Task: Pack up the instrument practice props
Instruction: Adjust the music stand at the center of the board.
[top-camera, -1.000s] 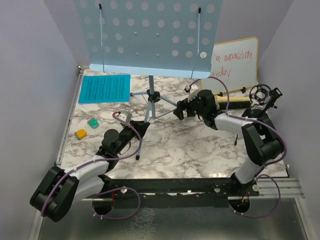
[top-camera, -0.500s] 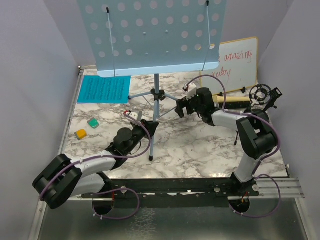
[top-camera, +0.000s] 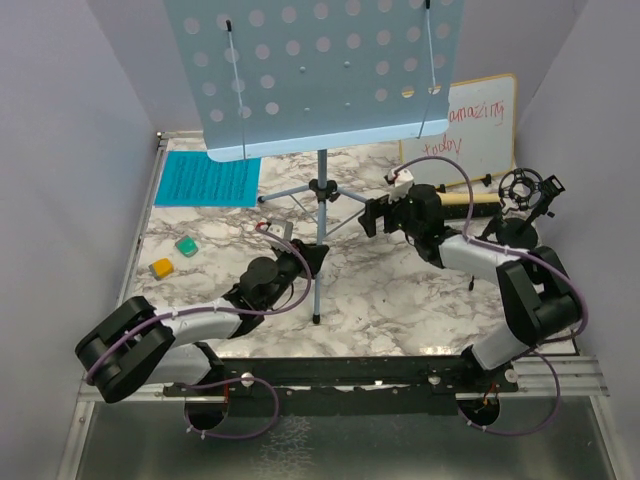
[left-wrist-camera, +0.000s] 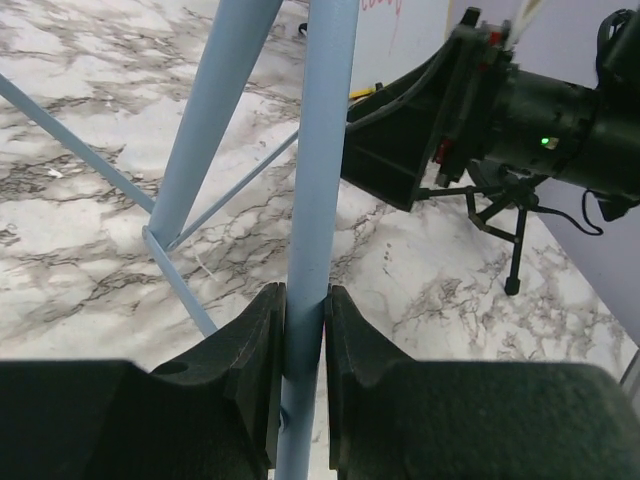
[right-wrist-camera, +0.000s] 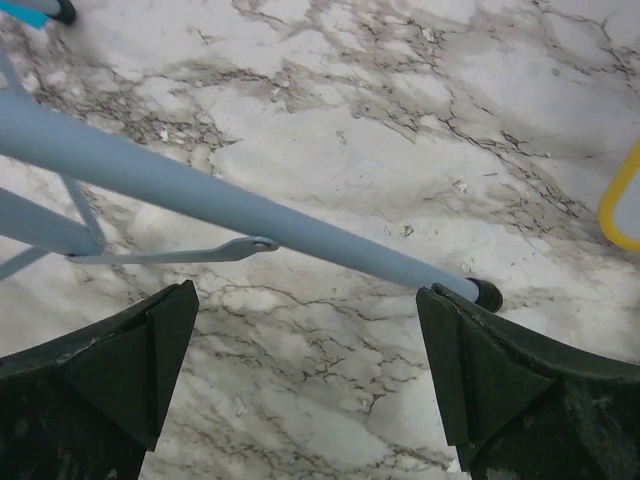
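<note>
The light-blue perforated music rack stands tilted on its tripod at the back middle. My left gripper is shut on one light-blue tripod leg, with the jaws pressed on both sides of the tube. My right gripper is open and empty just above another tripod leg, beside its black foot. The cyan sheet lies flat at the back left. The black studio microphone stands on its small tripod at the right. The cream handheld microphone lies behind my right arm. No other music sheet is in view.
A wood-framed whiteboard with red writing leans at the back right. A green block and an orange block lie at the left. Grey walls close in both sides. The marble tabletop is bare between the arms.
The music rack has shifted right and turned slightly. My left gripper moved right with the leg in its grip. My right gripper moved slightly right.
</note>
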